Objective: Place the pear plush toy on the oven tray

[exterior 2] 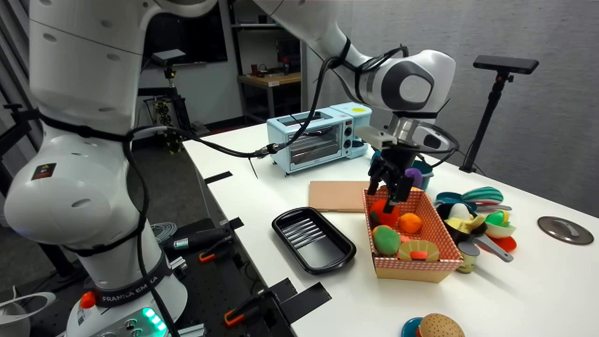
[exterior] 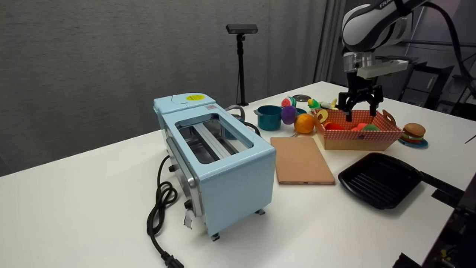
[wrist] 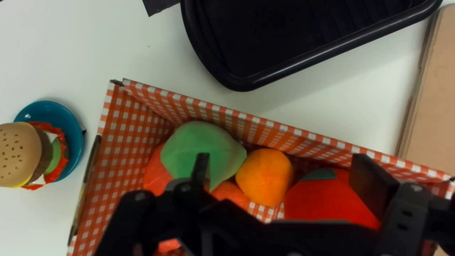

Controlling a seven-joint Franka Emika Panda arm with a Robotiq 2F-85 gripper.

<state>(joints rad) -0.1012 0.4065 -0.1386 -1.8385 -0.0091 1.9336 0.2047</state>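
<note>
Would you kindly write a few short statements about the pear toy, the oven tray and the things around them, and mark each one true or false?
1. The green pear toy lies inside the checkered basket. True.
2. The pincer is shut on the pear toy. False: its jaws stand apart over the basket.
3. The toy burger sits on a blue plate. True.
4. The black oven tray lies on top of the wooden board. False: it rests on the white table, beside the board.
5. In the wrist view, an orange toy fruit lies next to the pear toy. True.
6. The toaster oven is red. False: it is light blue.
</note>
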